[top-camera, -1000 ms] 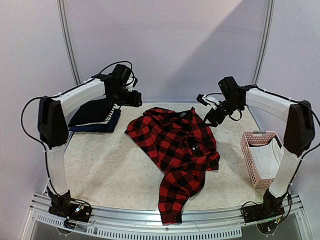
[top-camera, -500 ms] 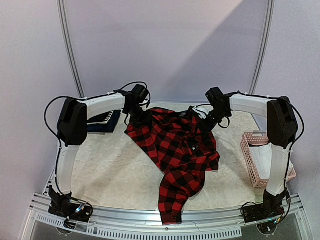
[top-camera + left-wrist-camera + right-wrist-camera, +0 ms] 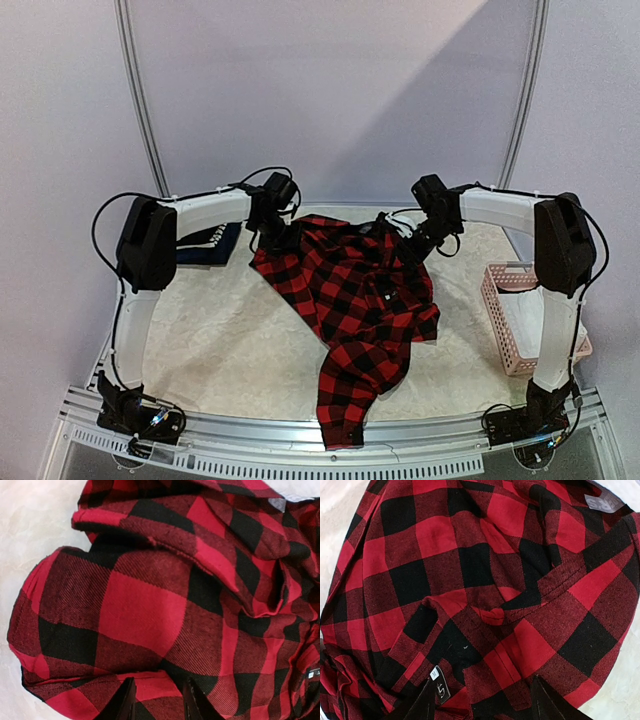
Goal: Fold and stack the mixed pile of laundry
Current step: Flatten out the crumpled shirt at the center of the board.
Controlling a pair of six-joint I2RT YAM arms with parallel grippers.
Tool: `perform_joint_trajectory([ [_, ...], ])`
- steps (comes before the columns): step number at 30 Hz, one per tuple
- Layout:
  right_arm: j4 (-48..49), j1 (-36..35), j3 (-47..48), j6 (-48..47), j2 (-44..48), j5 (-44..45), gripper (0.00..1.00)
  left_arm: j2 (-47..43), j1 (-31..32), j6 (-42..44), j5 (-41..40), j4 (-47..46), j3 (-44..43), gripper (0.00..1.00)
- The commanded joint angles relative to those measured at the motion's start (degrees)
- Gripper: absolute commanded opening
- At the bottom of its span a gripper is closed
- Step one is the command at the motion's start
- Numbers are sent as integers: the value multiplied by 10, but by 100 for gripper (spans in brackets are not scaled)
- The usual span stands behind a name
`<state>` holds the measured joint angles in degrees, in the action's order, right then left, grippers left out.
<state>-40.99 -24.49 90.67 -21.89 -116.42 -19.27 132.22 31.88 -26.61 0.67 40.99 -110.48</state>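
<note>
- Sprawling over the tabletop (image 3: 200, 330), the plaid shirt (image 3: 350, 290) lies rumpled. Its far shoulders sit directly under both hands, and one sleeve (image 3: 345, 410) trails well away from them, over the near edge.
- That hanging sleeve is the main risk. If the hands lift or drag the shoulders unevenly, its weight could pull the shirt askew or off the edge.
- The pink basket (image 3: 505, 320) stands well apart from the right hand, back toward that arm's base.
- The dark folded clothes (image 3: 205, 245) lie just outboard of the left hand, so a sideways sweep there could knock the stack.
- The left hand (image 3: 157, 702) has its fingers (image 3: 125, 702) drawn fairly close, with a ridge of plaid between them. I cannot tell whether they truly pinch it. A shallow bite could take one layer only, or slip.
- The right hand (image 3: 485, 705) is spread wide and holds nothing, with cloth lying flat beneath it. If it grips later than its partner, the collar may twist.
- A small label (image 3: 439, 682) sits just beside the right hand's finger.
</note>
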Motion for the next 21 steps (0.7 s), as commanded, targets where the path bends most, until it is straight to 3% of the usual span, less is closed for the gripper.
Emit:
perform_joint_trajectory([
  [1, -9, -5, -2, 4, -2, -15, 65, 26, 3, 3, -22, 2, -4, 34],
  [7, -11, -5, -2, 4, -2, -19, 65, 48, 3, 5, -28, 2, -19, 31],
  [14, -11, -5, -5, 1, -3, -20, 65, 36, 2, 6, -27, -14, -12, 0],
  [21, -11, -6, -10, -3, -1, -26, 65, -75, 15, 11, -42, -38, 54, 0],
])
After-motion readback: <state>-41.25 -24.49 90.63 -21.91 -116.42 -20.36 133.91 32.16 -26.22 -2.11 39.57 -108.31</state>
